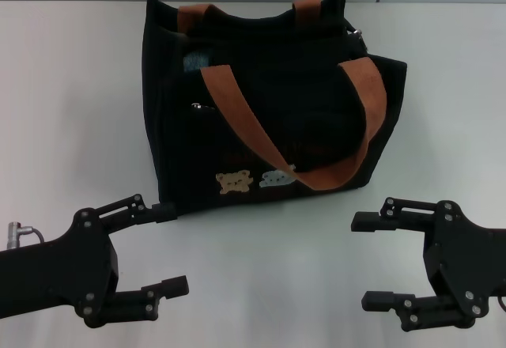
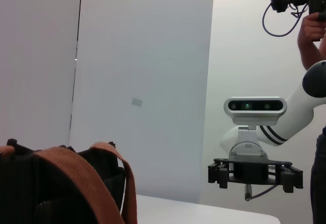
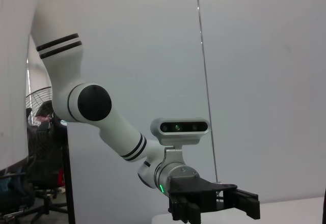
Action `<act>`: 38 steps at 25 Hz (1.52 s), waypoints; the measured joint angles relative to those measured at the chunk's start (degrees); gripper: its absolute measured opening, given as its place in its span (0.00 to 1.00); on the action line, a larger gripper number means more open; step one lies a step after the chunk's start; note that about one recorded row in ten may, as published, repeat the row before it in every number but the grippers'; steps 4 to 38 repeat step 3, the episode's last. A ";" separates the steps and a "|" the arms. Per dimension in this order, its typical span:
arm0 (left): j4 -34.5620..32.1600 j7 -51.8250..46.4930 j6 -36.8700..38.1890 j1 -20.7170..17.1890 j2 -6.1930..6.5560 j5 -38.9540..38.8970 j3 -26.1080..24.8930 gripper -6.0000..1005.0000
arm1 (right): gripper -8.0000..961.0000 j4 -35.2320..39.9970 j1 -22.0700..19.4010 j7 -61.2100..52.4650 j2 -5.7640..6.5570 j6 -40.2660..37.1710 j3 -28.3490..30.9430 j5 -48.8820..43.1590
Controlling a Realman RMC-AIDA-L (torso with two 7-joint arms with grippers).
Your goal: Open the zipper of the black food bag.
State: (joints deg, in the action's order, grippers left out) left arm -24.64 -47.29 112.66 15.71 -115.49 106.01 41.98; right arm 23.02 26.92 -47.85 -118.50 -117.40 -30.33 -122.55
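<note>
The black food bag (image 1: 269, 103) stands upright at the middle of the white table, one of its two orange-brown straps (image 1: 237, 119) drooping over the front. Tan and pale grey bear patches (image 1: 235, 181) sit low on its front face. The zipper runs along the dark top; a small silver piece (image 1: 356, 32) shows at the far right corner. My left gripper (image 1: 166, 249) is open, low and left of the bag's front corner. My right gripper (image 1: 371, 261) is open, in front of the bag's right side. Neither touches the bag. The left wrist view shows the bag's top (image 2: 51, 193) and the right gripper (image 2: 253, 175).
A short pocket zipper pull (image 1: 198, 107) glints on the bag's left front. The white table (image 1: 71, 111) extends on both sides, with a pale wall behind. A person (image 2: 311, 30) holding a device stands beyond the right arm. The left gripper (image 3: 216, 207) shows in the right wrist view.
</note>
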 joint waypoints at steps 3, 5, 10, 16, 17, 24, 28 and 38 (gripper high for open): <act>-0.02 0.00 0.00 0.03 -0.04 0.00 0.00 0.83 | 0.79 0.08 -0.29 0.00 -0.19 -0.02 0.24 0.07; -0.02 0.00 0.00 0.03 -0.04 0.00 0.00 0.83 | 0.79 0.08 -0.29 0.00 -0.19 -0.02 0.24 0.07; -0.02 0.00 0.00 0.03 -0.04 0.00 0.00 0.83 | 0.79 0.08 -0.29 0.00 -0.19 -0.02 0.24 0.07; -0.02 0.00 0.00 0.03 -0.04 0.00 0.00 0.83 | 0.79 0.08 -0.29 0.00 -0.19 -0.02 0.24 0.07; -0.02 0.00 0.00 0.03 -0.04 0.00 0.00 0.83 | 0.79 0.08 -0.29 0.00 -0.19 -0.02 0.24 0.07; -0.02 0.00 0.00 0.03 -0.04 0.00 0.00 0.83 | 0.79 0.08 -0.29 0.00 -0.19 -0.02 0.24 0.07; -0.02 0.00 0.00 0.03 -0.04 0.00 0.00 0.83 | 0.79 0.08 -0.29 0.00 -0.19 -0.02 0.24 0.07; -0.02 0.00 0.00 0.03 -0.04 0.00 0.00 0.83 | 0.79 0.08 -0.29 0.00 -0.19 -0.02 0.24 0.07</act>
